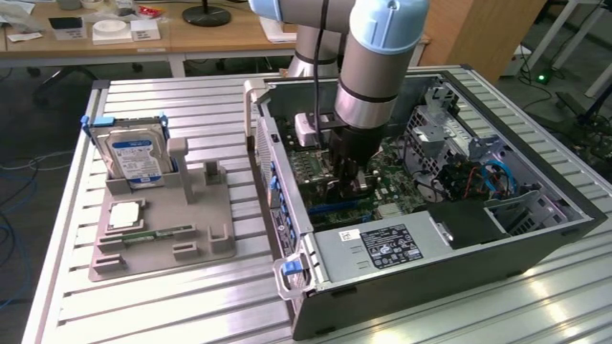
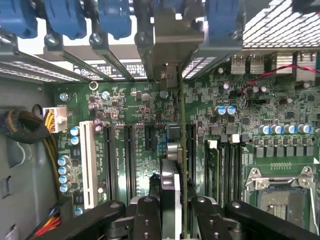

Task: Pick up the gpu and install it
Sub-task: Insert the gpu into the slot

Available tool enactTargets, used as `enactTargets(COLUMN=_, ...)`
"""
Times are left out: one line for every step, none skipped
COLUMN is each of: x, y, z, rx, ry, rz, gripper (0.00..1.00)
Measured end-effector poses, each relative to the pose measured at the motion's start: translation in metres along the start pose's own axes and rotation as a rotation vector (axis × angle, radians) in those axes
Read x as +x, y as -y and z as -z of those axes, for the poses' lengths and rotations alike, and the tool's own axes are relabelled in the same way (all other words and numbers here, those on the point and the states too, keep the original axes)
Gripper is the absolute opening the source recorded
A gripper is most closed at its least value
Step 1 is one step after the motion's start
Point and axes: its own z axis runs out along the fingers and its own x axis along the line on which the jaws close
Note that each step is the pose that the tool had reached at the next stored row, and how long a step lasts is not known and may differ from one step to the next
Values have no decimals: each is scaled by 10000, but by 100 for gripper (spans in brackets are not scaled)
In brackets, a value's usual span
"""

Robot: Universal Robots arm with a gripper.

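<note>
In the wrist view the end effector [image 2: 172, 210] is closed to a narrow gap on the gpu [image 2: 182, 150], which shows edge-on as a thin green blade running away from the camera, with the black and silver bulk of its cooler against one face between the black fingers [image 2: 145, 217]. The card stands upright over the motherboard [image 2: 130, 105], in line with the long black expansion slots [image 2: 128, 155], and its far end meets the metal bracket at the row of rear slot covers, under the blue clips [image 2: 115, 17]. Whether its lower edge is seated in a slot or only just above one cannot be told. A white slot [image 2: 89, 162] lies to one side of the black ones, and the empty processor socket [image 2: 277, 192] sits on the other side of the card. In the exterior view the arm [image 1: 378, 64] reaches straight down into the open computer case [image 1: 431, 193], the end effector [image 1: 352, 188] low over the green board inside, next to the grey power supply [image 1: 383, 247] with its label. On the bench [image 1: 191, 308], toward the exterior view's left of the case, a grey holder tray [image 1: 163, 236] carries a silver hard drive [image 1: 137, 159] with a blue and white label standing upright, and a short green memory stick [image 1: 158, 234] lying flat in its groove.
</note>
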Motion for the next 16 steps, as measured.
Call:
enactTargets(x=0, y=1, z=0, rx=0, ry=2, rz=2, gripper=28)
enactTargets(x=0, y=1, z=0, rx=0, ry=1, rz=1, gripper=28)
enactTargets(x=0, y=1, z=0, rx=0, ry=1, rz=1, gripper=28)
enactTargets(x=0, y=0, z=0, rx=-1, ry=1, rz=1, gripper=28)
enactTargets(x=0, y=0, z=1, rx=-1, ry=0, rz=1, gripper=28)
enactTargets(x=0, y=0, z=1, rx=-2, ry=-1, rz=5, gripper=28)
enactTargets(x=0, y=0, z=1, rx=-2, ry=-2, rz=32, gripper=28)
enactTargets(x=-2, y=1, z=-2, rx=-3, ry=0, rz=87, gripper=28)
enactTargets(x=-2, y=1, z=-3, rx=-4, ry=1, rz=156, gripper=28)
enactTargets(x=-2, y=1, z=-3, rx=-6, ry=-1, rz=195, gripper=28)
enactTargets(x=-2, y=0, z=-4, rx=-6, ry=0, rz=204, gripper=28)
enactTargets(x=-3, y=0, z=-5, rx=-6, ry=1, rz=204, gripper=28)
enactTargets(x=-3, y=0, z=-5, rx=-6, ry=2, rz=205, gripper=28)
enactTargets(x=-3, y=0, z=-6, rx=-5, ry=2, rz=205, gripper=28)
enactTargets(x=-3, y=0, z=-9, rx=-4, ry=3, rz=205, gripper=28)
enactTargets(x=-3, y=0, z=-17, rx=-3, ry=7, rz=205, gripper=28)
